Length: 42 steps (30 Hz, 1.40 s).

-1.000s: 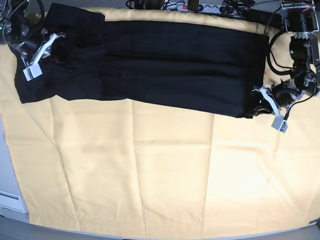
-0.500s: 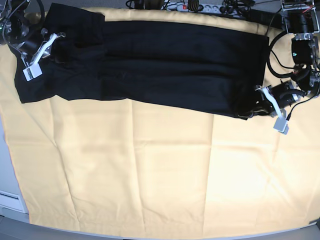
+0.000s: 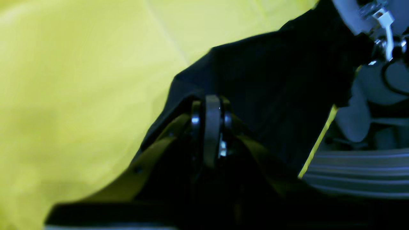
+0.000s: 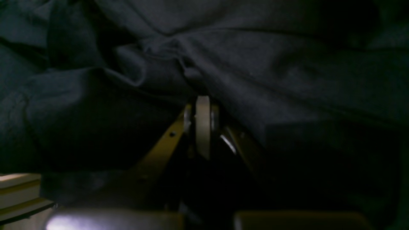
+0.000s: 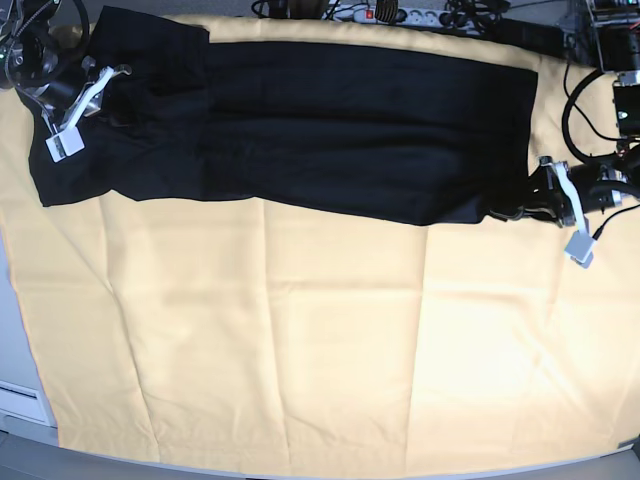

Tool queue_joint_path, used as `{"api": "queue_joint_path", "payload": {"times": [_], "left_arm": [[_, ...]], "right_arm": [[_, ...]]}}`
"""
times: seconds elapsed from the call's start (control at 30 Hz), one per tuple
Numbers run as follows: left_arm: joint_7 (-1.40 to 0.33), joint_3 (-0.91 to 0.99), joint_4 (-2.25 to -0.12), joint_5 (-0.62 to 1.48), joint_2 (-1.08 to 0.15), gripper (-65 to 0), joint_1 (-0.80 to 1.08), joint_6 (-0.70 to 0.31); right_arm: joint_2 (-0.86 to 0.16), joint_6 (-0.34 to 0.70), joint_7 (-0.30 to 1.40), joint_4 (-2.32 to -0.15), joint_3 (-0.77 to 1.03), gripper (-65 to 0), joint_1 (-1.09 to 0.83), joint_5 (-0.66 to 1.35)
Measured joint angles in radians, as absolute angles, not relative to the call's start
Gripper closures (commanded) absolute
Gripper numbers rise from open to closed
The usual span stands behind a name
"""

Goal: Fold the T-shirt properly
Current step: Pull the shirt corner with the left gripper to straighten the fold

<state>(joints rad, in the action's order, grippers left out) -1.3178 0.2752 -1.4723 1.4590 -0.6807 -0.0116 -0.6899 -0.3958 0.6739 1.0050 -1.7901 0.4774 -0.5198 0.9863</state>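
Note:
The black T-shirt [image 5: 350, 130] lies as a long band across the far part of the pale yellow cloth [image 5: 300, 340]. My left gripper [image 5: 515, 212] is at the shirt's near right corner and is shut on the fabric there. In the left wrist view its gripper [image 3: 209, 110] pinches the black cloth [image 3: 271, 86]. My right gripper [image 5: 112, 108] is held up above the table at the shirt's left end. In the right wrist view its gripper [image 4: 203, 107] is closed in wrinkled black fabric [image 4: 255, 73].
A power strip [image 5: 400, 15] and cables lie beyond the cloth's far edge. More cables [image 5: 570, 110] hang by the left arm's base at the right. The cloth's near edge [image 5: 300, 462] runs along the table's front.
My left gripper has risen, lifting the shirt's near right corner. The right gripper has stayed put.

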Motion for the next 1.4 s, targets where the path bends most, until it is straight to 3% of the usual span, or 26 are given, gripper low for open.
{"api": "queue_joint_path", "payload": {"times": [0.2, 0.97, 1.0, 1.1, 1.17, 1.27, 1.4], "left_arm": [[-1.346, 0.275, -1.473, 1.46, -0.749, 0.0, -0.011, -0.69], [-1.392, 0.275, -1.474, 1.467, -0.808, 0.0, 0.052, -0.69], [-1.392, 0.275, -1.474, 1.467, -0.805, -4.5, 0.052, -0.69], [-1.377, 0.275, -1.474, 1.412, -0.803, -30.0, 0.052, -0.69], [-1.292, 0.275, -1.472, 1.319, -0.804, -39.8, 0.053, -0.69], [-1.098, 0.275, -1.472, 1.168, -0.804, -40.8, 0.052, -0.598], [-1.089, 0.275, -1.472, 1.048, -0.803, -40.7, 0.051, -0.527]], "right_arm": [[-0.396, 0.674, 1.005, -1.79, 0.477, 0.0, -0.52, 0.984], [-0.396, 0.674, 1.005, -1.79, 0.477, 0.0, -0.519, 0.984], [-0.396, 0.674, 1.005, -1.79, 0.477, 0.0, -0.519, 0.984], [-0.396, 0.674, 1.005, -1.79, 0.477, 0.0, -0.519, 0.984], [-0.396, 0.674, 1.005, -1.79, 0.477, 0.0, -0.519, 0.983], [-0.396, 0.674, 1.005, -1.79, 0.477, 0.0, -0.52, 0.984], [-0.396, 0.674, 1.005, -1.79, 0.477, 0.0, -0.519, 0.984]]}}
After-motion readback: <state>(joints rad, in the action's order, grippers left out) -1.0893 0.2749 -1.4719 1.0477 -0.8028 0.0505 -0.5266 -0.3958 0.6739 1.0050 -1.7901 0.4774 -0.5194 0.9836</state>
